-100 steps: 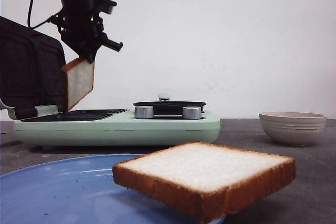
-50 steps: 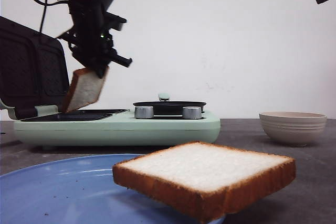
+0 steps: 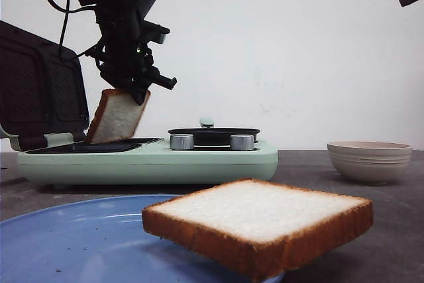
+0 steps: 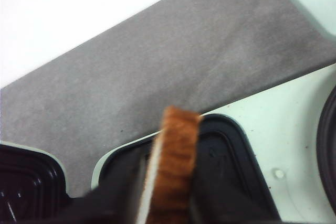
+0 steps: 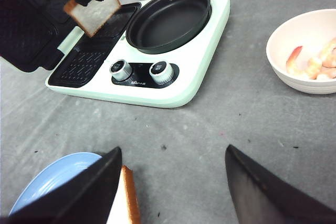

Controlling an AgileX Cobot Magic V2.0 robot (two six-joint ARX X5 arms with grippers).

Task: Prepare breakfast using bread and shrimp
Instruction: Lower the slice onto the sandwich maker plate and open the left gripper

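Gripping the square white bread slice (image 3: 118, 116) tilted, left fingers (image 3: 137, 91) should lower it flat onto the black grill plate (image 5: 89, 59); right fingers (image 5: 173, 192) stood spread.

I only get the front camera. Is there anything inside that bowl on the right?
Observer: Yes. The right wrist camera looks down into the bowl and shows pink-orange shrimp in it.
Operator: Is the round pan empty?
Observer: It looks empty; the pan shows only its dark bottom.
Operator: What is under the bread the robot holds?
Observer: The left gripper holds the bread slice tilted above the ridged grill plate of the breakfast maker.
Operator: Is the other hand holding anything?
Observer: No. The right gripper is open, above the table by the blue plate.
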